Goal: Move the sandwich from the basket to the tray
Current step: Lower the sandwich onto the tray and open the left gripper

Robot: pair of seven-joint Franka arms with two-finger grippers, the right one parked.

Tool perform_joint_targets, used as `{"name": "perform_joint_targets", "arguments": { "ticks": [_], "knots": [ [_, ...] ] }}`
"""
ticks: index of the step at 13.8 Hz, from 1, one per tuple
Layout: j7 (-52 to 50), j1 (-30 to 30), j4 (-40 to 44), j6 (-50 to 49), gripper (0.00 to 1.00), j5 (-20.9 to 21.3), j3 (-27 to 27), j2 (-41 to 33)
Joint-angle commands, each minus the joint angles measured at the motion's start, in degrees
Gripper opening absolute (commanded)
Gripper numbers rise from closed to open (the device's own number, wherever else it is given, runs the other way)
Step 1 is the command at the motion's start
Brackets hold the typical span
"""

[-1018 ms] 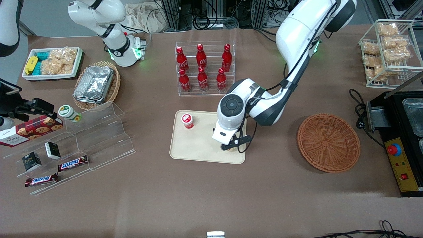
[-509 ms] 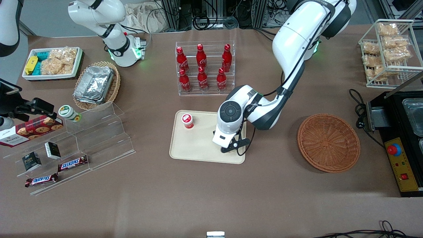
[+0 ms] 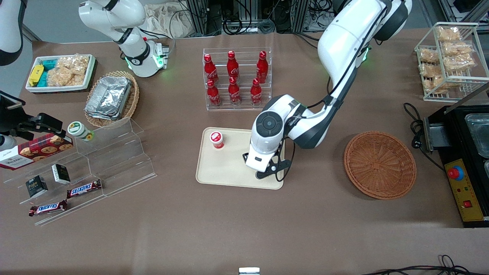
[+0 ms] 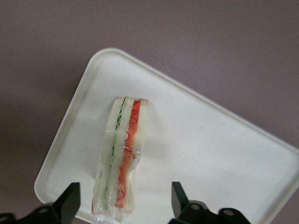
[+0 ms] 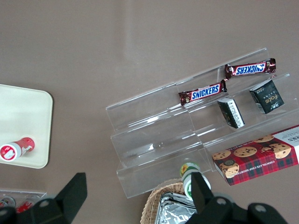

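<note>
The sandwich [image 4: 122,149], pale bread with green and red filling, wrapped in clear film, lies on the beige tray [image 4: 210,140] near one corner. My left gripper [image 4: 125,198] is open just above it, with its fingers apart on either side of the sandwich's end and not touching it. In the front view the gripper [image 3: 264,173] hangs over the tray [image 3: 229,168] at the edge nearest the basket, and the wrist hides the sandwich. The reddish-brown wicker basket [image 3: 379,165] stands empty toward the working arm's end of the table.
A small red-capped cup [image 3: 217,139] stands on the tray's corner toward the parked arm. A clear rack of red bottles [image 3: 237,80] stands farther from the camera than the tray. A stepped acrylic shelf [image 3: 114,152] with snacks lies toward the parked arm's end.
The wrist has shifted slightly over the tray's edge. A pale bit of the sandwich that showed under the fingers a second ago is now covered by the hand.
</note>
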Motion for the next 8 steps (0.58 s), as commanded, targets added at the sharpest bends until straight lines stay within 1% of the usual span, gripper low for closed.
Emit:
{"name": "perform_joint_targets", "arguments": {
  "ticks": [1,2,5,7,8],
  "knots": [
    [-4.12,-0.22,-1.47,-2.42,1.0,0.78,1.84,-7.46],
    [-4.57,0.21,-1.47,-4.52,1.0,0.78,2.11,-9.65],
    [-3.61,4.34,-1.47,-12.69,1.0,0.34,2.28,-16.68],
    [-3.0,8.02,-2.78,-15.17,1.0,0.25,2.11,-20.73],
    [-0.91,9.43,-3.92,-15.53,1.0,-0.01,2.11,-22.75]
  ]
}}
